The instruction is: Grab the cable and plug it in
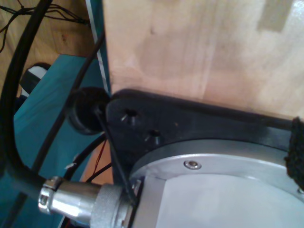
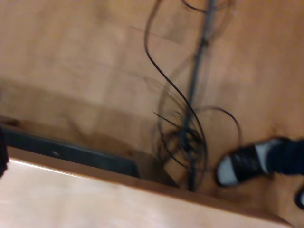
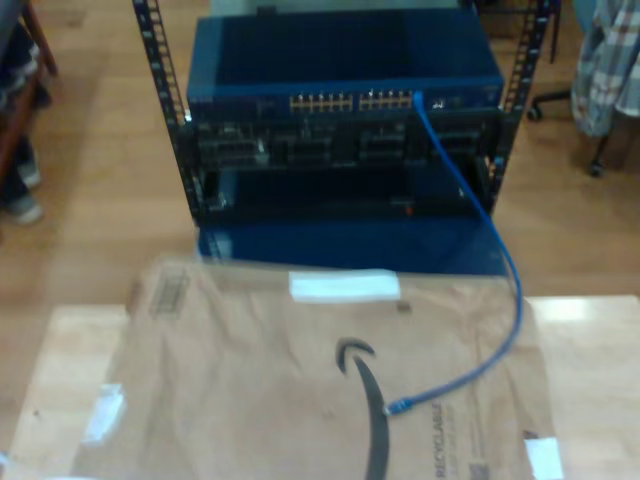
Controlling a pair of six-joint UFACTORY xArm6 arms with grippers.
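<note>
The blue cable (image 3: 505, 270) runs from a port (image 3: 417, 98) at the right end of the switch's port row (image 3: 350, 100), as the exterior view shows it, and hangs down in a curve onto the table. Its free end, with a small plug (image 3: 392, 407), lies on a brown paper mailer (image 3: 250, 380) near the printed black arrow. The first wrist view looks at a black mounting plate (image 1: 190, 123) and a silver arm base (image 1: 223, 190) on a wooden surface (image 1: 190, 47). The second wrist view looks down past a table edge (image 2: 142, 190) to the floor.
The switch sits in a black rack (image 3: 165, 100) with blue equipment, beyond the wooden table (image 3: 590, 360). A thick black cable (image 1: 9, 118) ends in a silver connector (image 1: 71, 199). On the floor lie tangled black wires (image 2: 187, 135) and a person's sandalled foot (image 2: 242, 166).
</note>
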